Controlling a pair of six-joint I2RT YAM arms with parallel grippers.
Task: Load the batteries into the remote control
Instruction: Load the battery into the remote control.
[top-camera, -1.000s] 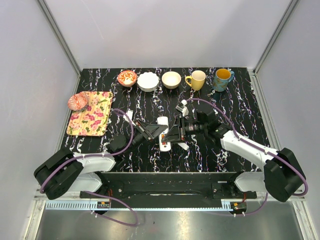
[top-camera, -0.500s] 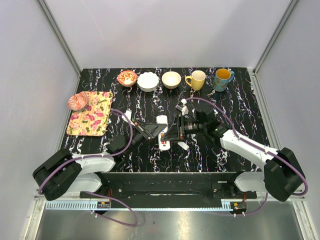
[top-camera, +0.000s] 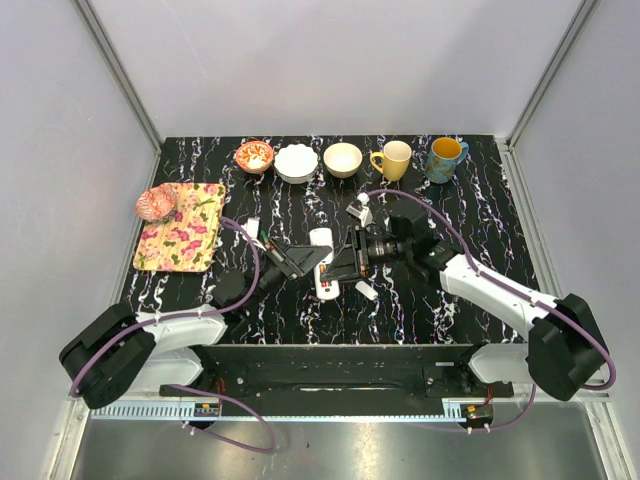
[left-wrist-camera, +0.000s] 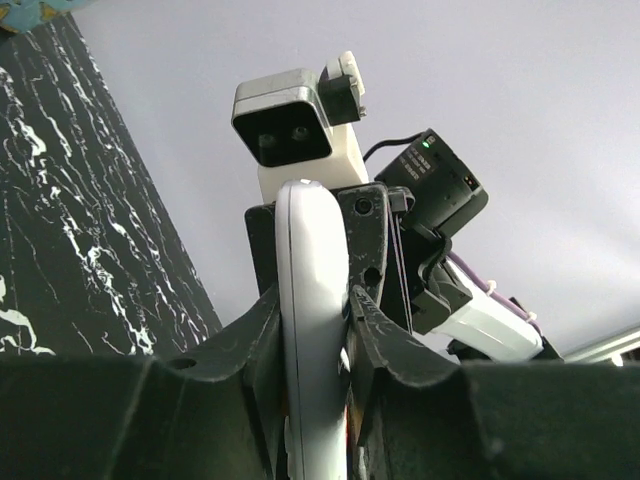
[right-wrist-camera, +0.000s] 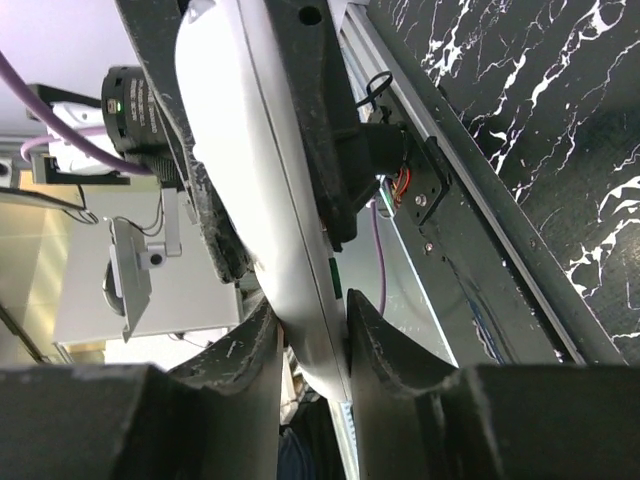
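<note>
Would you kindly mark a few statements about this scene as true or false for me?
1. The left gripper and the right gripper are both shut on the remote control. True.
2. The yellow mug stands at the left end of the back row. False: the yellow mug stands between the beige bowl and the blue mug.
3. The floral tray lies on the left side of the table. True.
4. The remote control rests on the floral tray. False: it is held between the two grippers, to the right of the tray.
</note>
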